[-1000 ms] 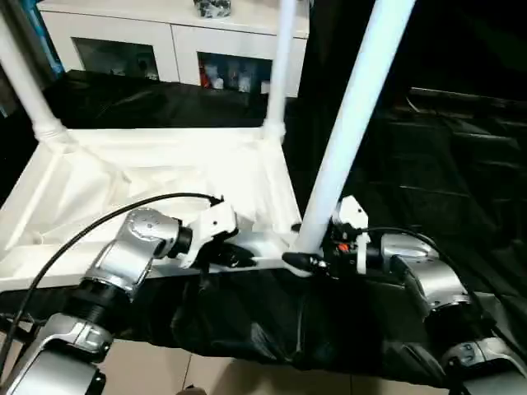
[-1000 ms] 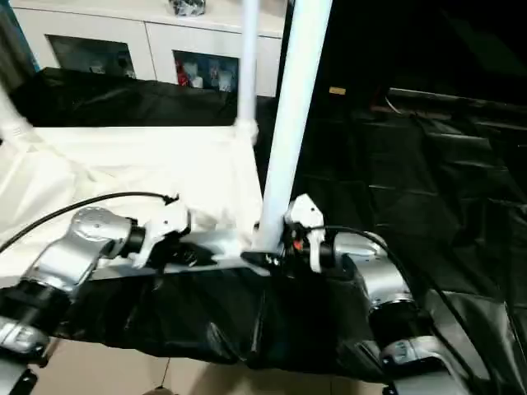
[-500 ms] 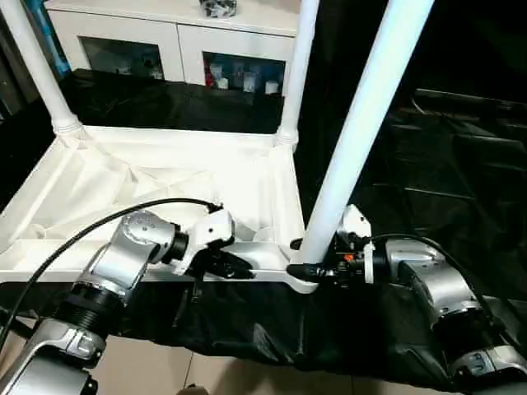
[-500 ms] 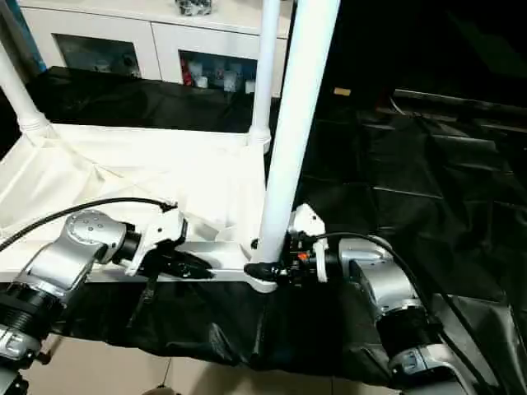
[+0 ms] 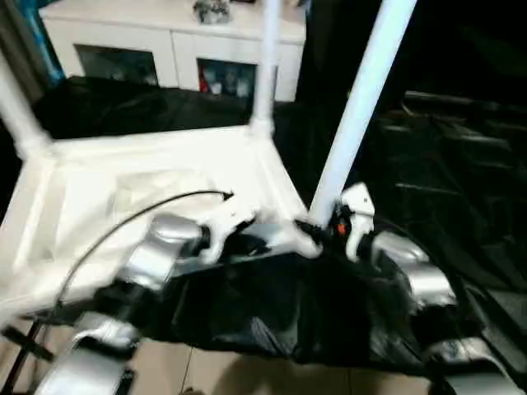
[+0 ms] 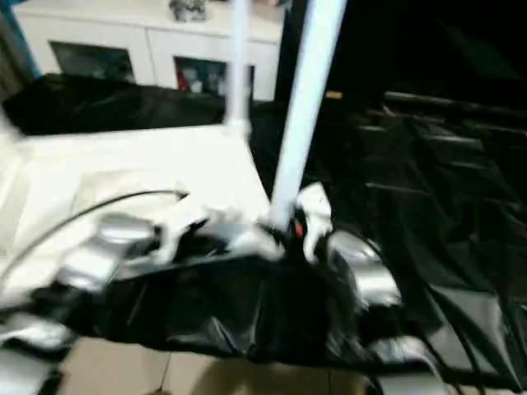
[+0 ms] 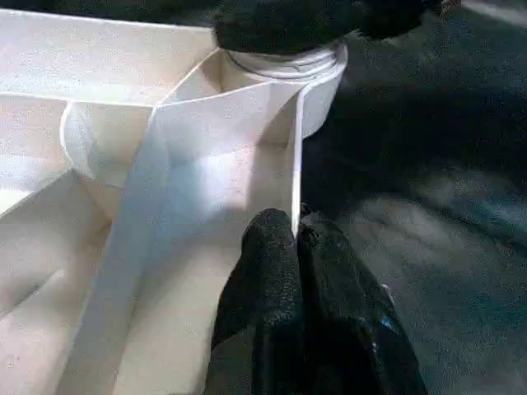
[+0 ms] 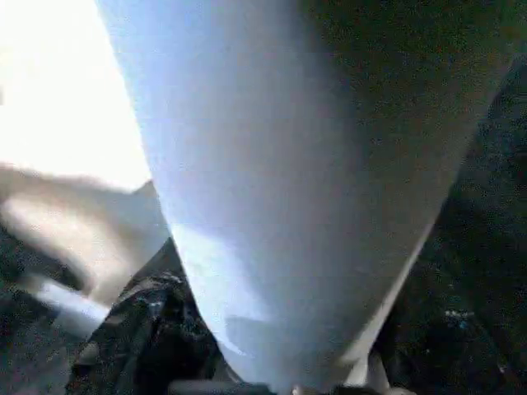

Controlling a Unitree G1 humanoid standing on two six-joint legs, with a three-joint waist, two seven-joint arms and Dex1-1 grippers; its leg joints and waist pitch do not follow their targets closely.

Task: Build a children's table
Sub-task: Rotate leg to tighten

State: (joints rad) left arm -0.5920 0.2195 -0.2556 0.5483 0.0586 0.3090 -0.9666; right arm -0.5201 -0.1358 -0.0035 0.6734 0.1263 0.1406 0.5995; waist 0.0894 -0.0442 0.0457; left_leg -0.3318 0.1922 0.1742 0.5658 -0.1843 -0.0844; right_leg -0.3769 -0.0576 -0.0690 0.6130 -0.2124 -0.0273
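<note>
The children's table (image 5: 148, 185) is seen upside down on a black sheet (image 5: 445, 156), its ribbed underside facing up and filling the left half of the head views. Three white tube legs are planted in corner sockets: one at the far left corner (image 5: 16, 111), one at the far right corner (image 5: 265, 62), and the near leg (image 5: 358, 107) rising tilted from the near right socket (image 7: 284, 78).

Behind the sheet, a white cabinet (image 5: 173, 41) with glass doors is made out; small items are shelved behind the glass, too blurred to name, and something small sits on its top.

The right gripper (image 5: 317, 226) is wrapped around the base of the near leg, fingers clamped on the tube, which looms just ahead in the right wrist view. The left gripper (image 7: 295, 239) is pressed together, fingertips set against the table's near rim, just short of the socket.
</note>
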